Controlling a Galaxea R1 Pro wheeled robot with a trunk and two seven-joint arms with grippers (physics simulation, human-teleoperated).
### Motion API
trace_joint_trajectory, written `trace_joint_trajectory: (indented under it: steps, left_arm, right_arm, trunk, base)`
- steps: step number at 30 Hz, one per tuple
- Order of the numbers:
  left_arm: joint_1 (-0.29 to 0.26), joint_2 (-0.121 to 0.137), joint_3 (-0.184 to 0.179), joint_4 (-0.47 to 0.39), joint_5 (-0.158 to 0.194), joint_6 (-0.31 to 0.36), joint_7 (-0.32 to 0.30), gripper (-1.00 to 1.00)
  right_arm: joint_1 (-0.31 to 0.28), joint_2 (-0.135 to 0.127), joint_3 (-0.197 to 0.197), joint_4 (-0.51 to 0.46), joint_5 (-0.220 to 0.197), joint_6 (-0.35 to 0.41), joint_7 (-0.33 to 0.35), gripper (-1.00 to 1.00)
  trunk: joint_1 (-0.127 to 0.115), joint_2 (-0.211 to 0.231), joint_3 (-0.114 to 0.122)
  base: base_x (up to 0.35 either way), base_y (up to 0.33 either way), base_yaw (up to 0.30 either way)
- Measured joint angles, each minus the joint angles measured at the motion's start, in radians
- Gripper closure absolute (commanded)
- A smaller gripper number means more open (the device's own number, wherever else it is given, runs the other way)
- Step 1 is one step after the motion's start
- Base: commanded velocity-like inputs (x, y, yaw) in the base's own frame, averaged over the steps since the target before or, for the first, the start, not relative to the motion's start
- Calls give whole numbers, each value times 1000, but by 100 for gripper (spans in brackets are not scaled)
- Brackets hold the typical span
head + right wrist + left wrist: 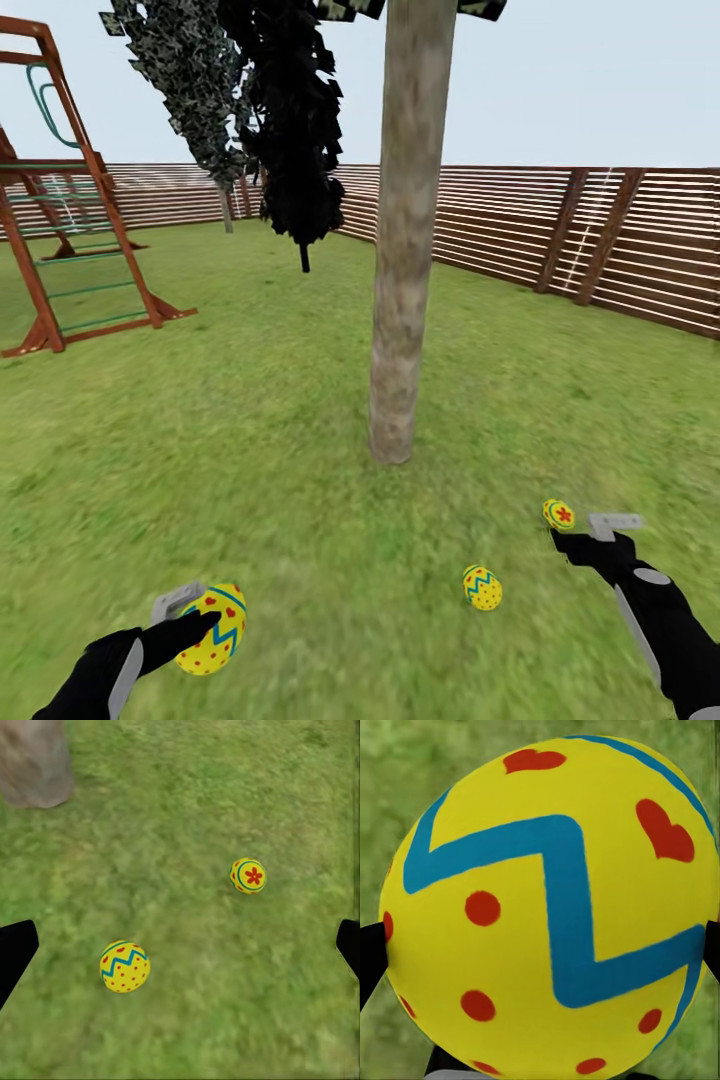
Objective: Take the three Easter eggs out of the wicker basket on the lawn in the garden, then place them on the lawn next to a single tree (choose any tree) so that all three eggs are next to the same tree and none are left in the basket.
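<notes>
A: We have two Easter eggs on the lawn [300, 420] near the tree [405, 300]: the zigzag egg [482, 587] and the flower egg [558, 514].

B: Our left gripper [190, 625] is clamped on the heart egg [214, 630], held low. Next we lower it beside them and release.

A: Our right gripper [180, 945] hangs above them, fingers apart.
</notes>
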Motion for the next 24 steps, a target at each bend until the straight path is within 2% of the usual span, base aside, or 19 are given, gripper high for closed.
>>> trace_joint_trajectory:
  steps: [6, 19, 24]
  left_arm:
    - [0, -10, 0, 2, -1, 0, 0, 100]
    - [0, -16, 0, 2, -3, 0, 0, 100]
    - [0, -16, 0, 2, -3, -9, 0, 100]
  right_arm:
    - [0, -2, 0, 0, -3, -71, -4, -100]
    - [0, 6, 2, 3, -1, -74, -3, -100]
    - [0, 6, 2, 3, -1, -74, -4, -100]
  trunk:
    - [0, 0, 0]
    - [0, 0, 0]
    - [0, 0, 0]
  base:
    - [343, 0, -300]
    - [343, 0, -298]
    - [343, 0, -177]
